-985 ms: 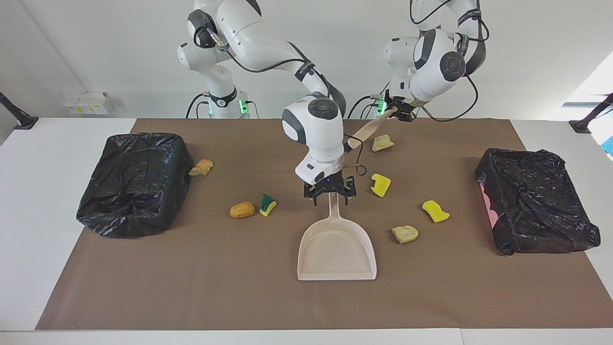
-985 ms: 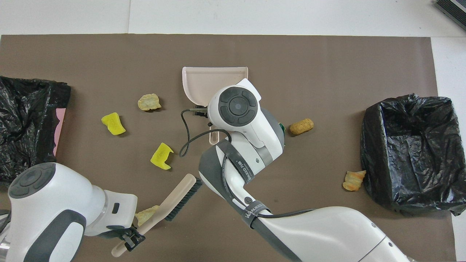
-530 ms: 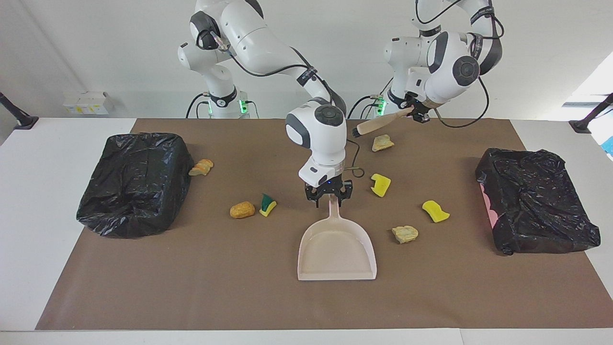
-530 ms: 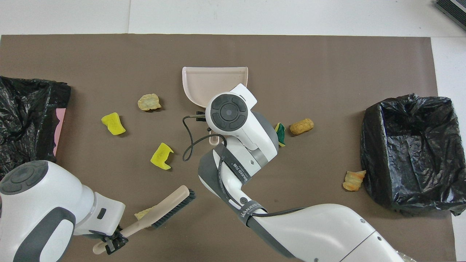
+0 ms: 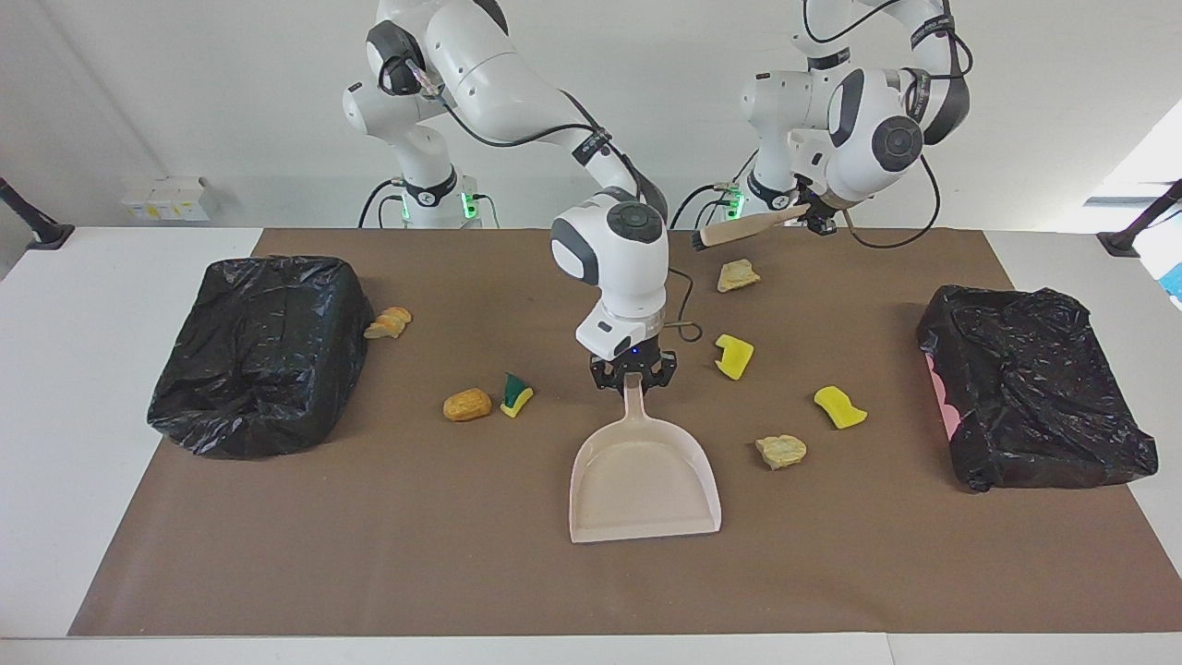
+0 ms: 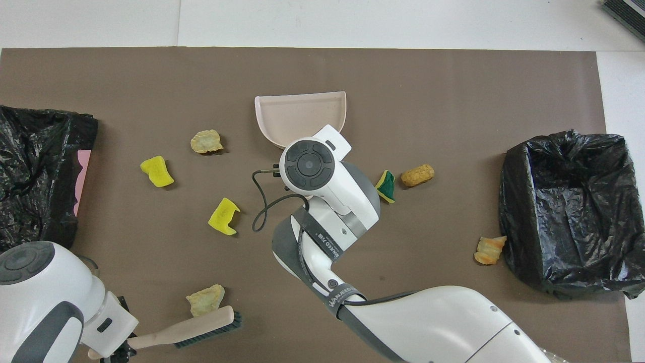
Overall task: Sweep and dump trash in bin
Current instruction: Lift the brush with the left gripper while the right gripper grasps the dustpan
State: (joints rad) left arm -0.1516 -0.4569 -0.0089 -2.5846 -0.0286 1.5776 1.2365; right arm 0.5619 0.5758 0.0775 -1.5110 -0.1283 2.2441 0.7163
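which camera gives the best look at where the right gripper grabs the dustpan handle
The facing view. There the right gripper is plainly seen closing on the handle of the dustpan. In the overhead view the right arm's own wrist covers both grip and handle, so only the dustpan's pan shows.

In the overhead view the right arm's wrist hides the right claw (image 5: 633, 376) and the handle of the dustpan (image 6: 297, 118), so only the pan's wide mouth shows there. The left claw (image 5: 820, 222) is near that view's bottom edge, with the brush's handle and bristles in view. The bin (image 6: 30, 166) at the left arm's end of the worktop is cropped by the picture's edge.
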